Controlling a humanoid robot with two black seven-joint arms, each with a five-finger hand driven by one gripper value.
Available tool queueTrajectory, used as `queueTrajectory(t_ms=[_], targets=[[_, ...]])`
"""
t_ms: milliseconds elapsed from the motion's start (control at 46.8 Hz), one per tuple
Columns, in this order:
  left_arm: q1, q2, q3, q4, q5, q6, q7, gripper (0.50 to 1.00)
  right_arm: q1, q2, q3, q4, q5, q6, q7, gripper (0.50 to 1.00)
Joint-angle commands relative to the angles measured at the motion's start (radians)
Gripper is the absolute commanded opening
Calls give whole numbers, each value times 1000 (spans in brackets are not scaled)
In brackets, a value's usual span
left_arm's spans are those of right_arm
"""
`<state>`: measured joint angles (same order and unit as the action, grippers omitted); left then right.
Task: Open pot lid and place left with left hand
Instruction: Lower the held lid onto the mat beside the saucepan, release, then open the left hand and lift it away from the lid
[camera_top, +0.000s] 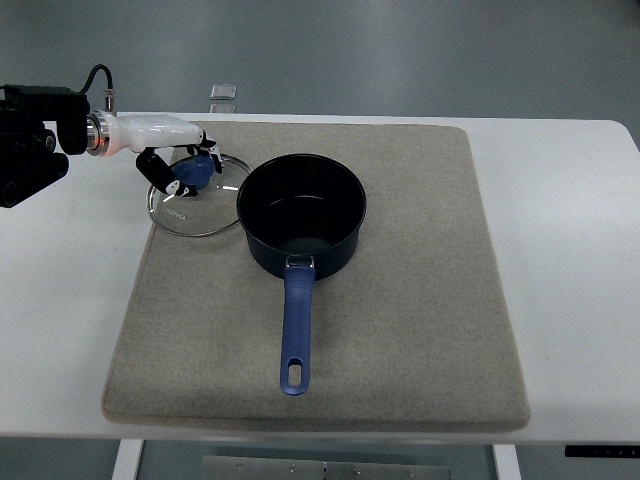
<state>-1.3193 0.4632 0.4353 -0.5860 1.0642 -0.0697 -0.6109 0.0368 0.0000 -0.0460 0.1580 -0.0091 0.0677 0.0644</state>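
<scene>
A dark blue saucepan (302, 215) is seen standing uncovered near the middle of a grey mat (400, 330), which is laid on a white counter (570, 260); the pan's long blue handle is pointed toward the lower edge of the frame. The glass lid (195, 200) is seen lying flat at the upper left of the mat, just beside the pan's left wall, with its far-left rim reaching the mat's edge. From the way things lie, the lid is judged to be already off and set to the left.

The left robot hand (185, 170) is brought in from the upper left of the frame, and its dark fingers are seen curled around the blue knob (197, 172) at the lid's centre; the knob is judged to be gripped, though whether the grip is already loosened cannot be told.

The lid is judged to be stiff, fairly light and breakable, with a smooth, slippery glass surface and a thin metal rim. The knob is therefore considered the only sound place to take hold of it, and a gentle release onto the soft mat is advised

No right arm is shown
</scene>
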Motion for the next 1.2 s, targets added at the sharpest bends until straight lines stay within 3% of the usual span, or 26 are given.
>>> queueTrajectory(t_ms=[0,150,406,684,1176], targets=[[0,0,-1,-1,-1,8,0,863,0,0,0,0,0,0,0,915],[2,2,-1,-5,-1,27,0,956,0,0,0,0,0,0,0,917],[-3,2,-32,-5,-35,27,0,960,0,0,0,0,0,0,0,917],[2,3,-312,44,-180,27,0,964,0,0,0,0,0,1,0,917],[78,-74,-477,63,-713,25,0,964,0,0,0,0,0,0,0,917]])
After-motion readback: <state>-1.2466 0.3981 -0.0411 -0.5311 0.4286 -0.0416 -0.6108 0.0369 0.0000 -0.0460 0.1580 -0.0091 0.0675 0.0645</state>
